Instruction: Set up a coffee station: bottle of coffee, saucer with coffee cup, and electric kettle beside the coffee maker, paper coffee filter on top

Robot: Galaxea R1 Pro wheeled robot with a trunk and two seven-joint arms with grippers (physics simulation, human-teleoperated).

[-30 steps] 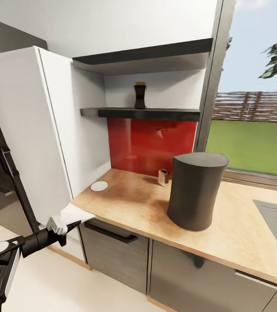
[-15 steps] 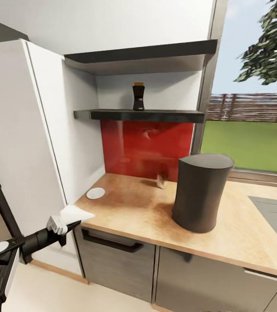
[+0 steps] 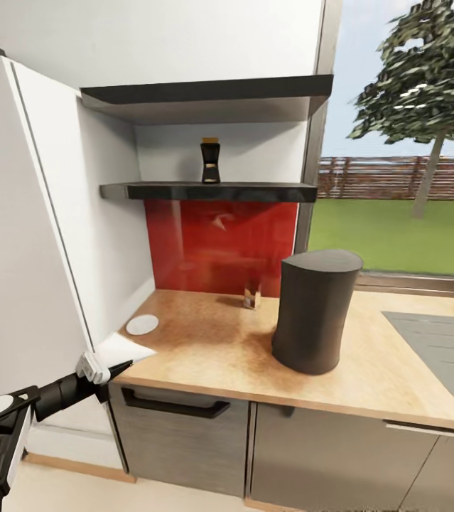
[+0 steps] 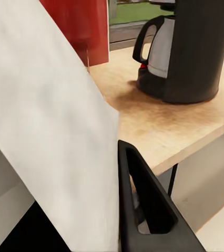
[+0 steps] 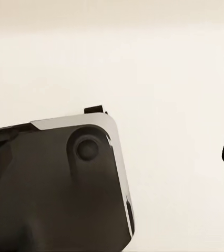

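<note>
The left gripper [image 3: 116, 366] is clamped on a white paper filter [image 3: 123, 349] at the countertop's [image 3: 219, 355] left front corner; the coffee maker [image 3: 313, 309] stands mid-counter, seemingly near the front edge.

The head view looks forward and slightly down from standing height at a kitchen corner, a short way back. The surface [image 3: 227, 352] runs across the middle of the frame, the kitchen shelf [image 3: 209, 190] is at upper centre, and the window is at the right. The left arm enters at the lower left of the frame.

The left wrist view sits low and very close, looking along the jaws over the surface edge toward the coffee maker [image 4: 196, 47] at upper right. A white paper sheet [image 4: 49, 147] covers its left half.

Both views share the coffee maker [image 3: 314, 311], the surface [image 4: 159, 123] and the red backsplash [image 3: 219, 245].

The right wrist view faces pale floor [image 5: 159, 73], with a dark robot part [image 5: 54, 184] close at lower left.
</note>
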